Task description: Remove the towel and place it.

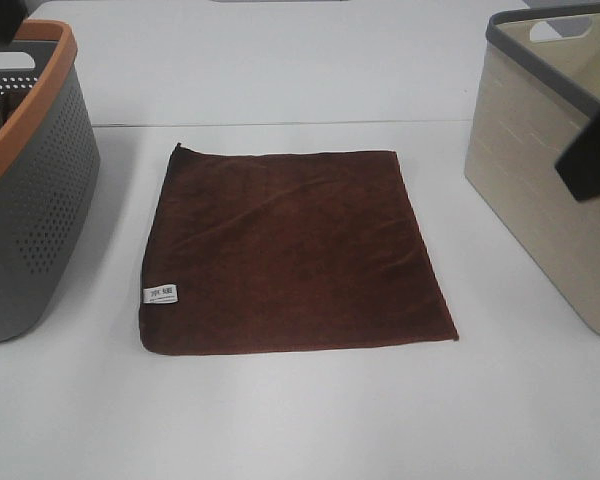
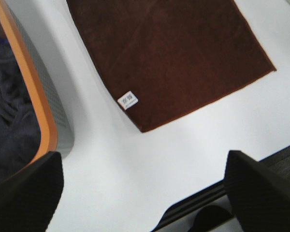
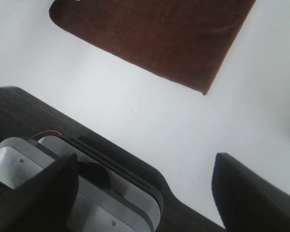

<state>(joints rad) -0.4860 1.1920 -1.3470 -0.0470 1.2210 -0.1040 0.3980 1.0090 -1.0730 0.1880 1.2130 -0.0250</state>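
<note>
The towel (image 1: 295, 250) is dark brown and lies flat and square on the white table, midway between two baskets. Its small white label (image 1: 161, 294) sits near the front left corner. In the left wrist view the towel (image 2: 174, 53) and its label (image 2: 128, 100) lie well beyond my left gripper (image 2: 145, 193), which is open with nothing between its fingers (image 2: 26, 193). My right gripper (image 3: 145, 193) is also open and empty, held above the table's front edge, with a corner of the towel (image 3: 154, 34) ahead of it. Neither gripper touches the towel.
A grey perforated basket with an orange rim (image 1: 30, 200) stands at the left, with dark cloth inside (image 2: 9, 111). A beige basket with a grey rim (image 1: 540, 190) stands at the right, partly behind a black part of the right arm (image 1: 592, 160). The robot's base (image 3: 63, 193) shows below the table edge.
</note>
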